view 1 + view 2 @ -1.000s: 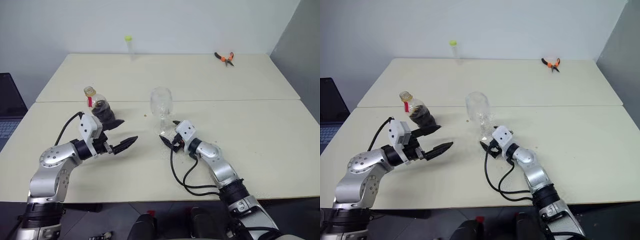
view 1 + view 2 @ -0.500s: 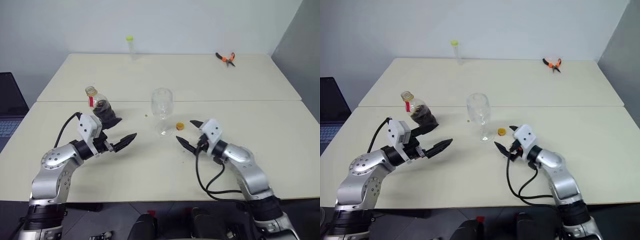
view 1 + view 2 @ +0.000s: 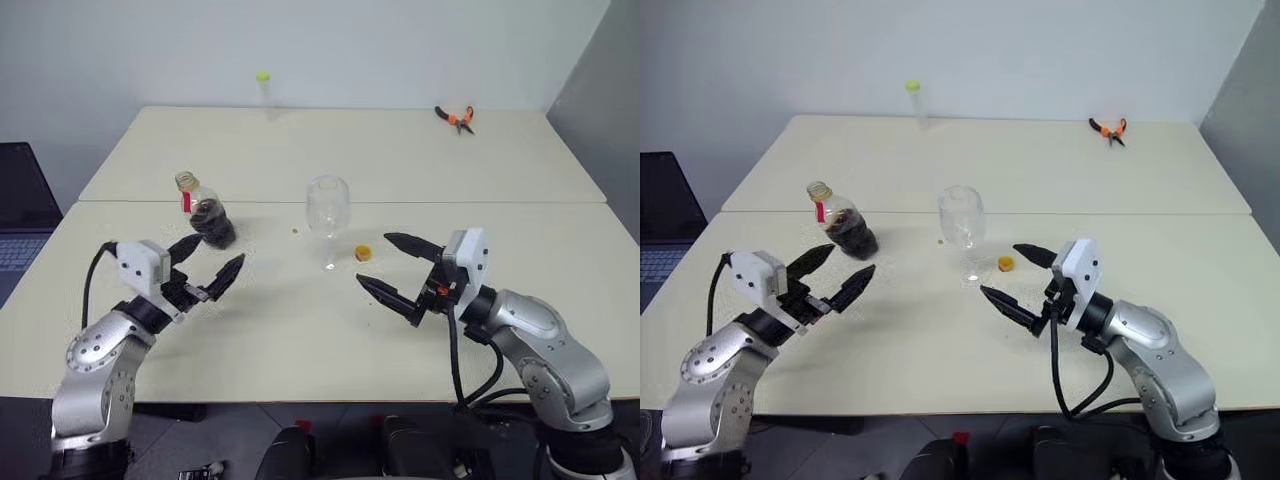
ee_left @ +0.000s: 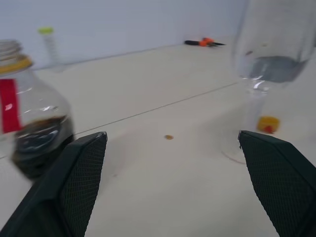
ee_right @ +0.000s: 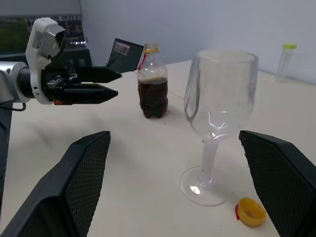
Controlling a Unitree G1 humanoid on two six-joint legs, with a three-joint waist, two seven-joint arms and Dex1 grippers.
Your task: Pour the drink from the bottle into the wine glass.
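Cap [image 3: 362, 253] now lies off beside the wine glass [image 3: 327, 207], right gripper [image 3: 398, 268] has pulled back wide open and empty, left gripper [image 3: 207, 264] also spread empty just short of the uncapped bottle [image 3: 205, 213], so pouring can start.

Dark brown drink [image 5: 153, 96], yellow-orange cap [image 5: 251, 212], orange pliers [image 3: 452, 117]

A bare lab: plain cream tables [image 3: 520, 170], blank white wall [image 3: 400, 50], stray orange pliers [image 3: 452, 117].

No readable text anywhere; red band on bottle [image 5: 152, 82] shows no legible lettering.
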